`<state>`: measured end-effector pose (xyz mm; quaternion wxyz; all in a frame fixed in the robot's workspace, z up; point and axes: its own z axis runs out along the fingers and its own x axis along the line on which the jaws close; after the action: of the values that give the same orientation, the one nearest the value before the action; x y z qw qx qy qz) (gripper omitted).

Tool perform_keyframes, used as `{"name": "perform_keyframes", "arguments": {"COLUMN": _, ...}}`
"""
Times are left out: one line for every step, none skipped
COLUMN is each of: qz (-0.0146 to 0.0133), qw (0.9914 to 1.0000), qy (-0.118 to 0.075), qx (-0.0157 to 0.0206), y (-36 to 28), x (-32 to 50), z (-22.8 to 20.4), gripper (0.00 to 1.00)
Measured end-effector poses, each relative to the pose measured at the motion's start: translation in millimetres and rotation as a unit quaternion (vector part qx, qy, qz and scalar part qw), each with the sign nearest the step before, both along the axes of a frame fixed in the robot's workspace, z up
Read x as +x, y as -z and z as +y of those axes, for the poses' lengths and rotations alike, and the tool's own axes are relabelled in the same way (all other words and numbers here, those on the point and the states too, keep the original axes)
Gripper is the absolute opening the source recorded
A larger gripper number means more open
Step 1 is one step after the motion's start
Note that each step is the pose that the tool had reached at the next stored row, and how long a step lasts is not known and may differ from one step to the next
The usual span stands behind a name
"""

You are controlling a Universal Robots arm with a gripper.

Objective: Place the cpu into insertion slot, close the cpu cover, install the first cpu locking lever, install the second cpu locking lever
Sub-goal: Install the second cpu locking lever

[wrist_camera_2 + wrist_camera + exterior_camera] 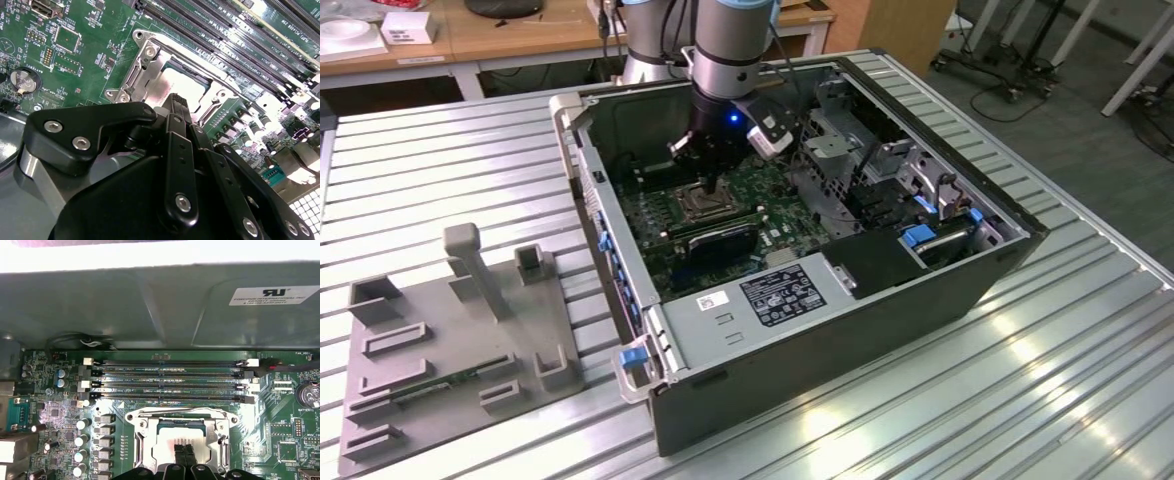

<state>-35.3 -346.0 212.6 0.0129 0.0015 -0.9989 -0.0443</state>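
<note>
Your hand, fingers together, presses the cpu inside the closed cover; levers at 6 o'clock likely await.

Shiny metal cpu cover

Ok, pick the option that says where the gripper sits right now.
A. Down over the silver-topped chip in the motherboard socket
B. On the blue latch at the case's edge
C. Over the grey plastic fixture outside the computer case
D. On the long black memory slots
A: in the first wrist view the gripper comes down on the silver-topped square chip seated in the metal-framed socket, beside the long black memory slots.
</note>
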Motion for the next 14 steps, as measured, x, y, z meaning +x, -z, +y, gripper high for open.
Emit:
{"name": "perform_keyframes", "arguments": {"qz": 0.0, "qw": 1.0, "qy": 0.0, "qx": 0.0, "y": -0.2, "x": 0.0, "z": 0.0, "gripper": 0.11}}
{"name": "perform_keyframes", "arguments": {"qz": 0.0001, "qw": 1.0, "qy": 0.0, "qx": -0.0003, "y": -0.7, "x": 0.0, "z": -0.1, "gripper": 0.11}}
{"name": "perform_keyframes", "arguments": {"qz": 0.0001, "qw": 1.0, "qy": 0.0, "qx": -0.0002, "y": -1.5, "x": 0.0, "z": -0.1, "gripper": 0.11}}
{"name": "perform_keyframes", "arguments": {"qz": 0.0, "qw": 1.0, "qy": 0.0, "qx": 0.0, "y": -2.1, "x": 0.0, "z": 0.0, "gripper": 0.11}}
{"name": "perform_keyframes", "arguments": {"qz": 0.0, "qw": 1.0, "qy": 0.0, "qx": -0.0001, "y": -2.7, "x": 0.0, "z": 0.0, "gripper": 0.11}}
{"name": "perform_keyframes", "arguments": {"qz": 0.0, "qw": 1.0, "qy": 0.0, "qx": 0.0, "y": -2.7, "x": 0.0, "z": 0.0, "gripper": 0.11}}
{"name": "perform_keyframes", "arguments": {"qz": 0.0, "qw": 1.0, "qy": 0.0, "qx": 0.0, "y": -2.7, "x": 0.0, "z": 0.0, "gripper": 0.11}}
{"name": "perform_keyframes", "arguments": {"qz": 0.0, "qw": 1.0, "qy": 0.0, "qx": 0.0, "y": -2.7, "x": 0.0, "z": 0.0, "gripper": 0.11}}
{"name": "perform_keyframes", "arguments": {"qz": 0.0, "qw": 1.0, "qy": 0.0, "qx": -0.0004, "y": -2.8, "x": 0.0, "z": 0.0, "gripper": 0.11}}
{"name": "perform_keyframes", "arguments": {"qz": 0.0, "qw": 1.0, "qy": 0.0, "qx": -0.0008, "y": -2.8, "x": 0.0, "z": 0.0, "gripper": 0.11}}
{"name": "perform_keyframes", "arguments": {"qz": 0.0, "qw": 1.0, "qy": 0.0, "qx": -0.0009, "y": -2.8, "x": 0.0, "z": 0.0, "gripper": 0.11}}
{"name": "perform_keyframes", "arguments": {"qz": 0.0, "qw": 1.0, "qy": 0.0, "qx": -0.0009, "y": -2.8, "x": 0.0, "z": 0.0, "gripper": 0.11}}
{"name": "perform_keyframes", "arguments": {"qz": 0.0, "qw": 1.0, "qy": 0.0, "qx": -0.0009, "y": -2.8, "x": 0.0, "z": 0.0, "gripper": 0.11}}
{"name": "perform_keyframes", "arguments": {"qz": 0.0, "qw": 1.0, "qy": 0.0, "qx": -0.0009, "y": -2.8, "x": 0.0, "z": 0.0, "gripper": 0.11}}
